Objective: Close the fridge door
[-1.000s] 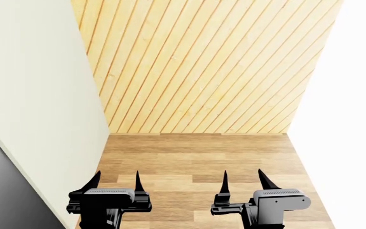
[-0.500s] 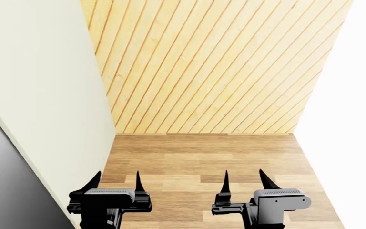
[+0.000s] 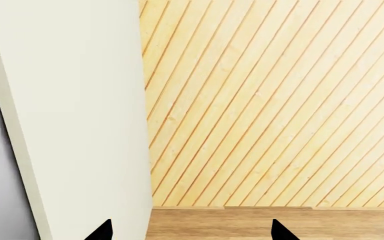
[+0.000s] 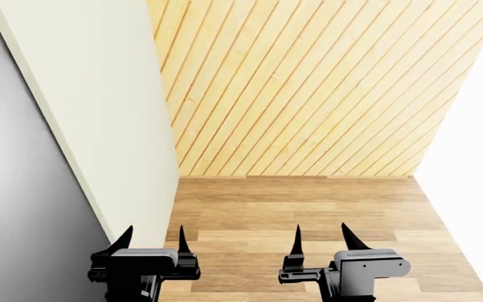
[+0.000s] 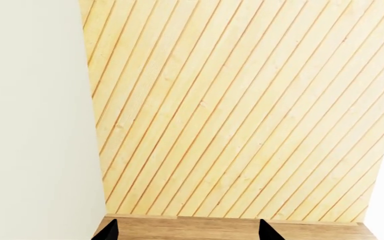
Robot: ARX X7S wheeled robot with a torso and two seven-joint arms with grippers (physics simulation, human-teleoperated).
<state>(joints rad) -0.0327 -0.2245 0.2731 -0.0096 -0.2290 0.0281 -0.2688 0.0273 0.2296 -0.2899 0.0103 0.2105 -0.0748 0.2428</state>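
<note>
The fridge door (image 4: 99, 113) stands open at the left of the head view, a thick slab seen nearly edge-on. Its cream-white face is turned to the room and its glossy dark grey face (image 4: 23, 189) lies further left. No handle shows. My left gripper (image 4: 155, 230) is open and empty, low down just in front of the door's cream face, apart from it. My right gripper (image 4: 321, 228) is open and empty over the floor. The left wrist view has the door (image 3: 78, 110) beside my left gripper (image 3: 190, 230). The right wrist view shows the door (image 5: 32, 110) and my right gripper (image 5: 188, 230).
A slatted wooden wall (image 4: 300, 88) closes the space ahead. A wood-plank floor (image 4: 300, 207) runs from it toward me. A plain white wall (image 4: 477, 157) borders the right side. The fridge body is out of view.
The door has shifted right in the head view and far more of its dark grey face shows at the left. Both grippers keep their place in the frame, still open.
</note>
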